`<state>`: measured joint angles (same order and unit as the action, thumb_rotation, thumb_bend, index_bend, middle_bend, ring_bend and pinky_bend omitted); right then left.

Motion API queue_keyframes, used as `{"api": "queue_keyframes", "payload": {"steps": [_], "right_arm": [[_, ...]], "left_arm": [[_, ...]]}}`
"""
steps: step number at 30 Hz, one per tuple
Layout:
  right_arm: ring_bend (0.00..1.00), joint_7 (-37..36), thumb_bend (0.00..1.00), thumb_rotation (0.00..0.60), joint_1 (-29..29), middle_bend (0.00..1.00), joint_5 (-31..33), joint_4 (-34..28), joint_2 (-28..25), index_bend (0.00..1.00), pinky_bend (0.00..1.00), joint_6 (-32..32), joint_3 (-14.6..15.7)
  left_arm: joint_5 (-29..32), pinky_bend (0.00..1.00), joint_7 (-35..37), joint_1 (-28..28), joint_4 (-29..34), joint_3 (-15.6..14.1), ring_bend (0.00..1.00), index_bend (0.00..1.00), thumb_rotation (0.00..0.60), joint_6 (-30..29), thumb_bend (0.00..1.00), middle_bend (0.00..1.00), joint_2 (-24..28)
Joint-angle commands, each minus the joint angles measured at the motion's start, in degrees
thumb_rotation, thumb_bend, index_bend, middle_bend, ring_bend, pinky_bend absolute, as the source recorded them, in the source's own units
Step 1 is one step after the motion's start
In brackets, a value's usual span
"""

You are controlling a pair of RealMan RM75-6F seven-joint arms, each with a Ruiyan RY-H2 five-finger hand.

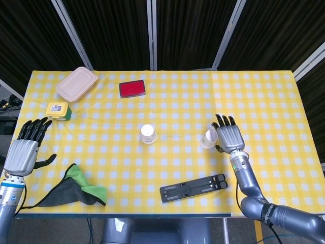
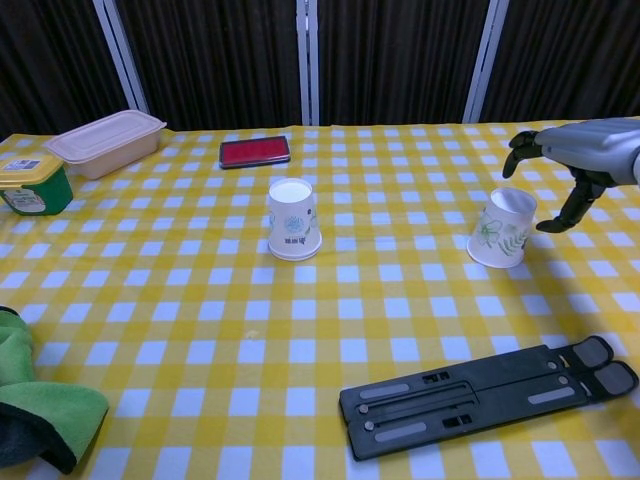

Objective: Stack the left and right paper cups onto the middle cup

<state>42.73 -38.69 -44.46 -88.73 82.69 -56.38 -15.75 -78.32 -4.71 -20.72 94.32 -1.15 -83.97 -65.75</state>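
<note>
Two white paper cups with leaf prints stand upside down on the yellow checked table [image 1: 177,101]. One cup [image 1: 148,133] [image 2: 292,219] is near the middle. The other cup [image 1: 208,138] [image 2: 502,228] is to its right and leans a little. My right hand [image 1: 229,136] [image 2: 585,150] hovers just right of that cup with fingers spread, thumb low beside it, holding nothing. My left hand [image 1: 24,150] hangs open at the table's left edge, far from both cups; the chest view does not show it.
A beige lidded box [image 1: 77,84] [image 2: 105,141], a red pad [image 1: 132,88] [image 2: 255,151] and a yellow-lidded green tub [image 1: 57,109] [image 2: 32,185] lie at the back left. A green and grey cloth [image 1: 76,188] is front left. A black folded stand [image 1: 193,187] [image 2: 490,395] lies front right.
</note>
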Motion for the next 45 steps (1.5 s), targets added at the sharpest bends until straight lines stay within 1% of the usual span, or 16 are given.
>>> {"api": "queue_keyframes", "payload": {"steps": [1,6,10,13,16,19,25,28,32,35,40,45], "right_arm": [[0.0,0.88,0.18,0.6,-1.36,0.0,2.35,0.72,0.25,0.26,0.0,0.48,0.7],[0.0,0.08,0.23,0.6,-2.49,0.0,3.17,2.64,1.27,0.31,0.0,0.68,1.47],[0.0,-1.22,0.29,0.6,-3.07,0.01,2.79,4.1,2.19,0.39,0.0,0.7,2.13],[0.0,-2.31,0.32,0.6,-3.54,0.05,0.75,4.25,2.81,0.45,0.02,-0.4,2.23],[0.0,-3.0,0.32,0.6,-4.33,0.07,-1.99,2.57,2.78,0.48,0.02,-2.32,1.52],[0.0,-2.95,0.32,0.6,-5.28,0.07,-3.14,0.69,2.47,0.49,0.02,-3.44,0.63],[0.0,-2.6,0.32,0.6,-8.32,0.07,-3.95,-4.7,2.18,0.49,0.02,-4.65,-2.33],[0.0,-2.49,0.32,0.6,-10.19,0.07,-3.6,-6.48,3.05,0.49,0.02,-4.7,-3.7],[0.0,-1.91,0.31,0.6,-12.68,0.07,-2.53,-7.37,5.06,0.49,0.03,-4.8,-4.75],[0.0,-1.53,0.31,0.6,-14.32,0.08,-2.09,-6.74,7.28,0.49,0.03,-5.27,-4.89],[0.0,-0.93,0.31,0.6,-16.02,0.08,-2.4,-3.84,10.87,0.5,0.03,-6.61,-4.14],[0.0,-1.17,0.3,0.6,-17.71,0.07,-3.04,0.64,14.03,0.5,0.03,-7.01,-3.95]], "left_arm": [[-0.36,0.0,-0.17,0.24,0.01,0.4,0.0,0.0,0.6,0.43,0.23,0.0,-0.04],[-0.84,0.0,-0.19,0.74,0.06,1.1,0.0,0.0,0.6,1.01,0.23,0.0,-0.05],[-1.09,0.0,0.02,1.18,-0.02,1.76,0.0,0.0,0.6,1.36,0.23,0.0,-0.02],[-1.2,0.0,0.18,1.38,-0.19,2.16,0.0,0.0,0.6,1.93,0.23,0.0,-0.02],[-1.2,0.0,0.28,1.57,-0.44,2.66,0.0,0.0,0.6,2.33,0.23,0.0,-0.15],[-1.23,0.0,0.42,1.8,-0.54,3.06,0.0,0.0,0.6,2.56,0.23,0.0,-0.13],[-1.04,0.0,1.14,2.23,-0.76,3.92,0.0,0.0,0.6,3.13,0.23,0.0,0.1],[-0.98,0.0,1.66,2.34,-0.94,4.27,0.0,0.0,0.6,3.58,0.23,0.0,0.21],[-0.6,0.0,2.32,2.46,-1.37,4.84,0.0,0.0,0.6,4.15,0.23,0.0,0.28],[-0.2,0.0,2.87,2.56,-1.64,5.23,0.0,0.0,0.6,4.67,0.23,0.0,0.39],[-0.33,0.0,4.3,2.83,-1.85,5.62,0.0,0.0,0.6,5.05,0.23,0.0,0.81],[0.16,0.0,6.06,3.02,-2.4,6.31,0.0,0.0,0.6,5.69,0.23,0.0,1.2]]}}
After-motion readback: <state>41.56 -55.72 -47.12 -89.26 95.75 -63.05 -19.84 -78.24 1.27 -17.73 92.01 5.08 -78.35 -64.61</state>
